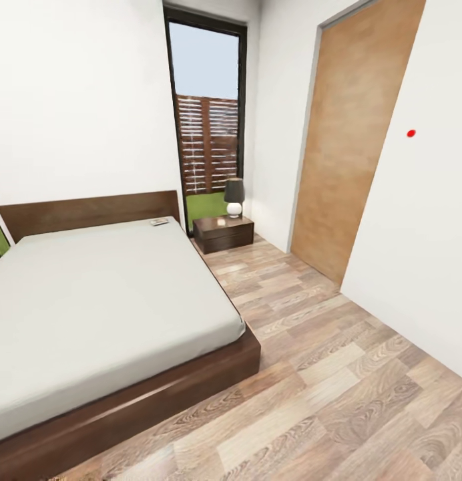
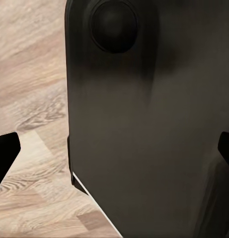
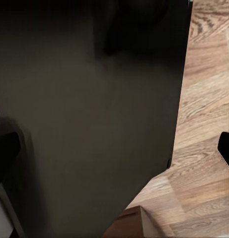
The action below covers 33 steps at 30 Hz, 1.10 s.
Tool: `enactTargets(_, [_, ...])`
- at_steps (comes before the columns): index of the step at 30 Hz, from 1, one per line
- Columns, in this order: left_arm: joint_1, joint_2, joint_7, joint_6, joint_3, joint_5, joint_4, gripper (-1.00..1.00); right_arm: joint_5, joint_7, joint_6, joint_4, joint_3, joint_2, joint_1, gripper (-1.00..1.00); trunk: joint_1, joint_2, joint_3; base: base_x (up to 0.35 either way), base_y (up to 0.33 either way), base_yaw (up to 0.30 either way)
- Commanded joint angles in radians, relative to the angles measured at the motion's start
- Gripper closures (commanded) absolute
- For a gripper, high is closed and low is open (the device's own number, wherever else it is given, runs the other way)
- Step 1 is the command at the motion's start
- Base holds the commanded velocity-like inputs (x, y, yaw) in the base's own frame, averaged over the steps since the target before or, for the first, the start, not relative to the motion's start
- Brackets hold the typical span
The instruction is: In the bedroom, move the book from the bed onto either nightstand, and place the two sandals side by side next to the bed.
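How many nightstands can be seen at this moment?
1. The nightstand stands on the floor beyond the bed, below the window, with a lamp on top. Another may be hidden on the bed's far side.
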Motion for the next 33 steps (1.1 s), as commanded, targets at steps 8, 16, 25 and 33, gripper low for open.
enactTargets(8, [0.000,0.000,0.000,-0.001,0.004,0.000,-0.001,-1.00,0.000,-0.001,0.000,0.000,0.000,0.000,0.000,-1.00,0.000,0.000,-0.004,0.000,0.000,0.238])
enactTargets(16, [0.000,-0.001,0.000,-0.001,0.004,0.000,-0.001,-1.00,0.000,-0.001,0.000,0.000,0.000,0.000,0.000,-1.00,0.000,0.000,-0.007,0.000,0.000,0.238])
enactTargets(25, [0.000,-0.001,0.000,-0.001,0.004,0.000,-0.001,-1.00,0.000,-0.001,0.000,0.000,0.000,0.000,0.000,-1.00,0.000,0.000,-0.010,0.000,0.000,0.238])
enactTargets(33, [0.000,-0.002,0.000,-0.001,0.004,0.000,0.000,-1.00,0.000,-0.001,0.000,0.000,0.000,0.000,0.000,-1.00,0.000,0.000,-0.013,0.000,0.000,0.238])
